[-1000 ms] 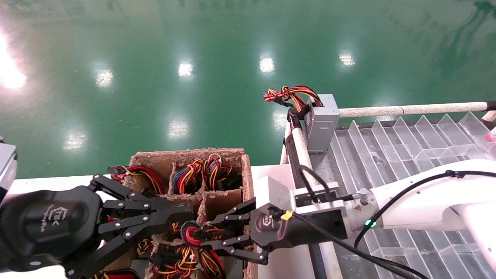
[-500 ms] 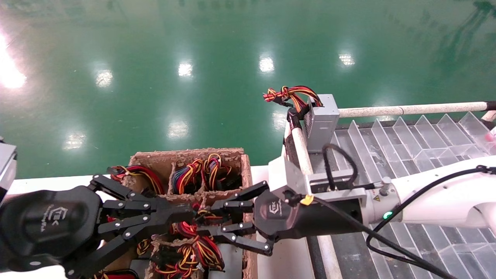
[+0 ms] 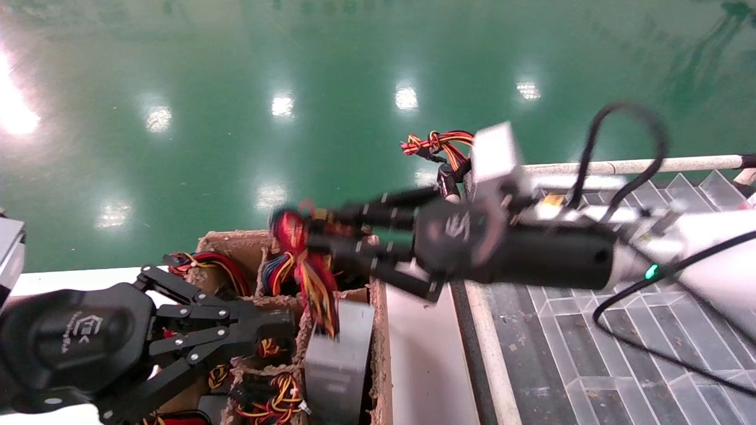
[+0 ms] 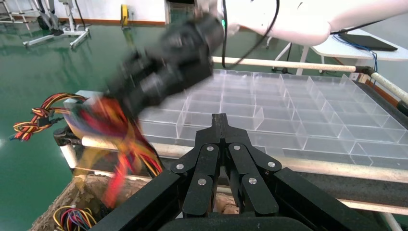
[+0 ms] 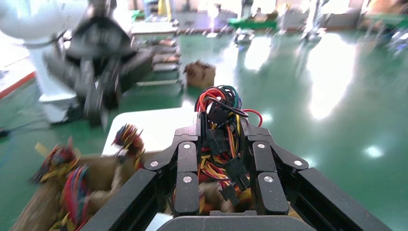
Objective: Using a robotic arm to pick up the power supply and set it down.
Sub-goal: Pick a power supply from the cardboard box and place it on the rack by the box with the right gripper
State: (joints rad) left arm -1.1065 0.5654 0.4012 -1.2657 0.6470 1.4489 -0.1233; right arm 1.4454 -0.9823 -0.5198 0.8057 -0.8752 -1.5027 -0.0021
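My right gripper [image 3: 298, 233] is shut on the red, yellow and black wire bundle [image 3: 307, 260] of the power supply. Its grey metal box [image 3: 339, 354] hangs below on the wires, partly raised out of a compartment of the cardboard crate [image 3: 381, 330]. In the right wrist view the wires and black plugs [image 5: 219, 110] fill the gap between the fingers of the right gripper [image 5: 220, 125]. My left gripper [image 3: 277, 326] is parked at the lower left with its fingers over the crate. It is shut on nothing, as the left wrist view [image 4: 220, 122] shows.
A second grey box [image 4: 77, 98] with a striped wire loop [image 3: 437, 141] stands at the corner of the pipe rail [image 3: 649, 165]. A clear partitioned tray [image 3: 590, 330] lies to the right. Other crate compartments hold more wire bundles [image 3: 207, 265].
My right gripper has risen and moved away from me with the wire bundle, and the grey box has come up out of its crate compartment. The left arm has not moved.
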